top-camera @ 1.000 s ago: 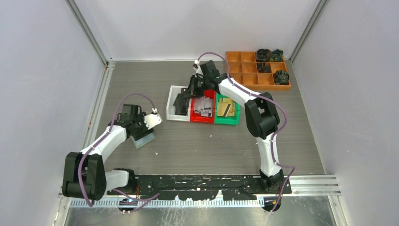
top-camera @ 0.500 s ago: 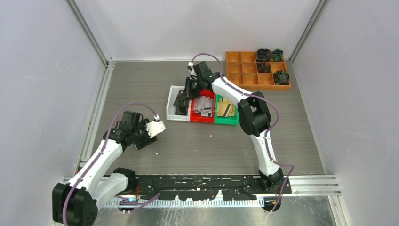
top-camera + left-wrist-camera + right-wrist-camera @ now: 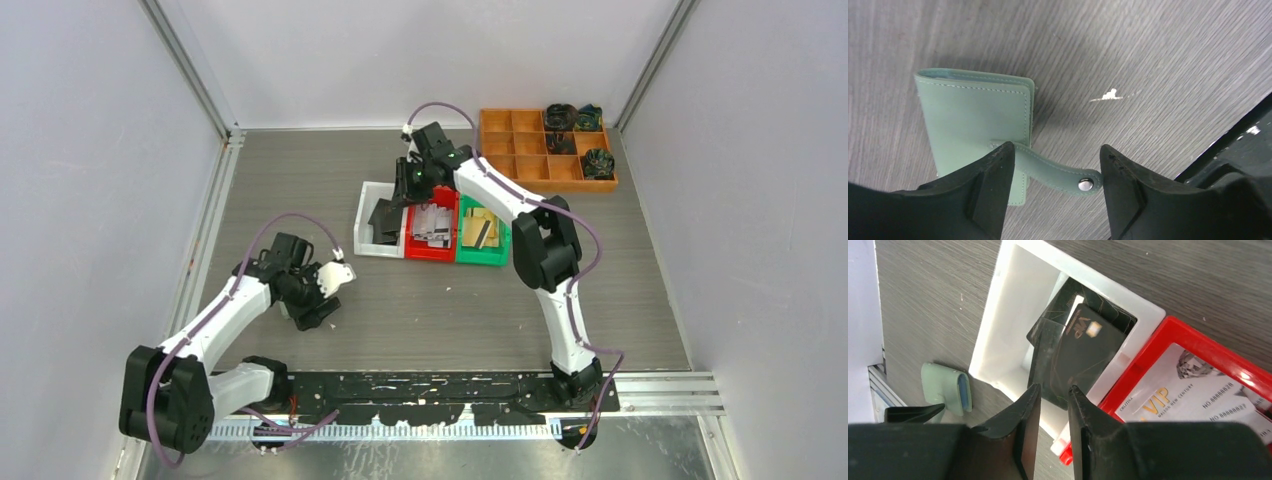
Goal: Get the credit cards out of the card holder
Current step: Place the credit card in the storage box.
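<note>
the mint-green card holder (image 3: pixel 973 120) is lying flat and closed on the grey table (image 3: pixel 1148 45), its long axis running up and down the left wrist view, open edge at the top. its strap (image 3: pixel 1053 172) is pointing right, ending in a metal snap. the left gripper (image 3: pixel 1054 155) is hovering wide open astride the strap, gripping nothing. the right gripper (image 3: pixel 1054 390) is hanging slightly parted and empty over black credit cards (image 3: pixel 1078 355) in the white bin (image 3: pixel 1013 305); one is reading "vip". pale credit cards (image 3: pixel 1188 395) in the red bin (image 3: pixel 1198 340) are reading "vip".
</note>
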`<act>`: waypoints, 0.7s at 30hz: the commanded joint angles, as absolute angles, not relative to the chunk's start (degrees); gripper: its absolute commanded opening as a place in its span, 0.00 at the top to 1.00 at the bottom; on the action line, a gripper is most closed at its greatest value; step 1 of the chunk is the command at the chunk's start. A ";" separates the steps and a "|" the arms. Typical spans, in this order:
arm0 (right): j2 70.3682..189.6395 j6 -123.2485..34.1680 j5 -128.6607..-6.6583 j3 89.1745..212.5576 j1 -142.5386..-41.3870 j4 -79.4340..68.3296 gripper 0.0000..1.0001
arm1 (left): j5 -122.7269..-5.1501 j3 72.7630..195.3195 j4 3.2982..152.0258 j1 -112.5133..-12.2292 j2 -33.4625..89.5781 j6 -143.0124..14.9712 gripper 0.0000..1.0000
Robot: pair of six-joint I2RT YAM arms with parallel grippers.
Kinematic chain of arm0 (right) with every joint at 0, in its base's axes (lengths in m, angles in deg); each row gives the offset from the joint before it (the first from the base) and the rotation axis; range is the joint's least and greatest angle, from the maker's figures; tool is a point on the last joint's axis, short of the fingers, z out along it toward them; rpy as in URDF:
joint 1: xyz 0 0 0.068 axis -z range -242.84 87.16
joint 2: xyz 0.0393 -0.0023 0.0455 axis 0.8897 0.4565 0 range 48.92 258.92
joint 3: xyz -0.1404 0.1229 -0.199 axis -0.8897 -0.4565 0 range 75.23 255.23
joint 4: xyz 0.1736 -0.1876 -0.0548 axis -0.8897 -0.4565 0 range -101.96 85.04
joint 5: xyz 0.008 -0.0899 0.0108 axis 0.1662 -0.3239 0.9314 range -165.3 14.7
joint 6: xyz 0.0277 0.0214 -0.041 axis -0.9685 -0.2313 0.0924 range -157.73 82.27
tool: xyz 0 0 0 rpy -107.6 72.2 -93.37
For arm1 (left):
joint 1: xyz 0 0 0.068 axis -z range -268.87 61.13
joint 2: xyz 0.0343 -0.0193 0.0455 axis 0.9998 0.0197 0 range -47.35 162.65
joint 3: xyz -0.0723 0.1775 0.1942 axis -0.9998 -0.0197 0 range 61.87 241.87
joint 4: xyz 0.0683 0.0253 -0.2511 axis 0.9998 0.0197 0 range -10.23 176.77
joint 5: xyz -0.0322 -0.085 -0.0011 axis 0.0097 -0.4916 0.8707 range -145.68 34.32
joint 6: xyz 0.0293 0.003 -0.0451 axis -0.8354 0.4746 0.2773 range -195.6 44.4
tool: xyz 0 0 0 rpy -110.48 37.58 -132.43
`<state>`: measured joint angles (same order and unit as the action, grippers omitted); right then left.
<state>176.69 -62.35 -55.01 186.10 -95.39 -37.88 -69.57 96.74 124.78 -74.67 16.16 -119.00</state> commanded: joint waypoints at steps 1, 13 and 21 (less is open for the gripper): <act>168.47 -59.82 -57.83 186.50 -95.53 -38.05 0.67 | -73.96 101.64 126.30 -74.53 15.83 -114.67 0.34; 154.38 -59.34 -61.12 174.37 -95.33 -34.86 0.49 | -80.76 111.49 135.47 -76.00 12.22 -109.63 0.02; 128.57 -61.75 -74.82 144.76 -92.07 -23.94 0.00 | -88.04 120.79 136.54 -90.12 12.67 -106.32 0.00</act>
<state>141.21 -60.34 -65.56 156.42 -94.52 -32.25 -83.62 118.01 137.02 -84.23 13.47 -108.86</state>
